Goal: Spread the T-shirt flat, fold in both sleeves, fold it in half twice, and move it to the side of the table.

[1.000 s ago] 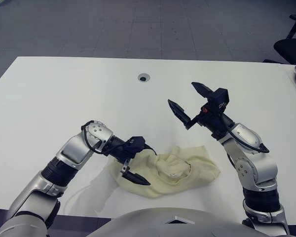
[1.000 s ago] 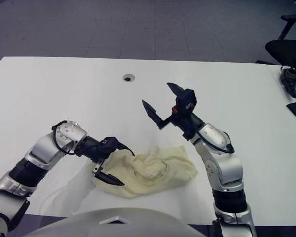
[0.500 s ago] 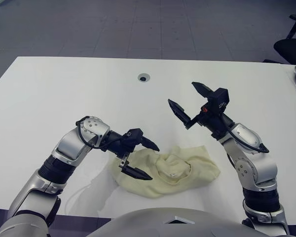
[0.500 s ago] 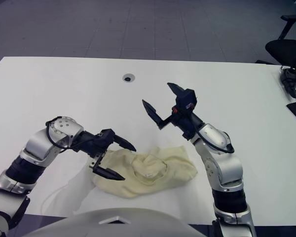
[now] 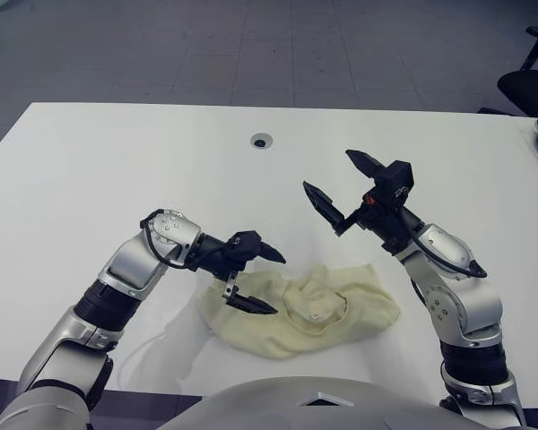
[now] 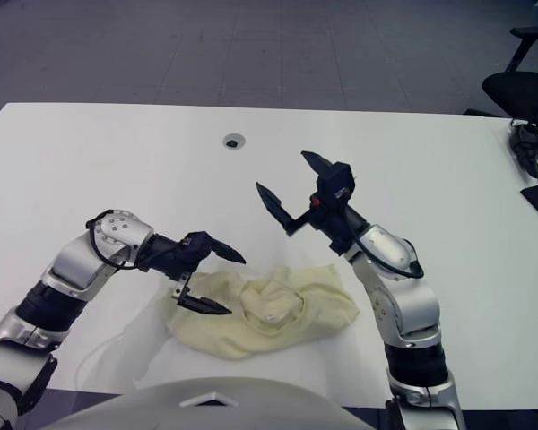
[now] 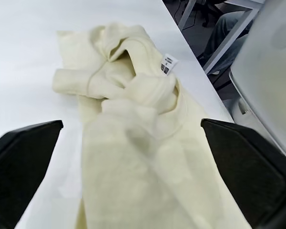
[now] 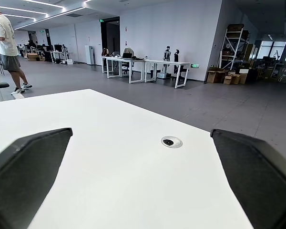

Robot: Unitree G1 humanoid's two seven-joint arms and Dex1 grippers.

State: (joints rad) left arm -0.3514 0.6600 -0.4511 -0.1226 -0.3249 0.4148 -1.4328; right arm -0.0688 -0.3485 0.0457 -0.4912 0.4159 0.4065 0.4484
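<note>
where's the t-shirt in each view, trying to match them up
Left eye view: T-shirt crumpled at the near edge of the white table, lower centre.
Right eye view: same place, lower centre.
Left wrist view: centre, crumpled.
Right wrist view: faces the far tabletop and its grommet.
Shared landmark: the white table.

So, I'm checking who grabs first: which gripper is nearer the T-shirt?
Left. The left gripper hangs open over the T-shirt's left end, close to the cloth; the right gripper, also open, is raised above the table beyond it.
</note>
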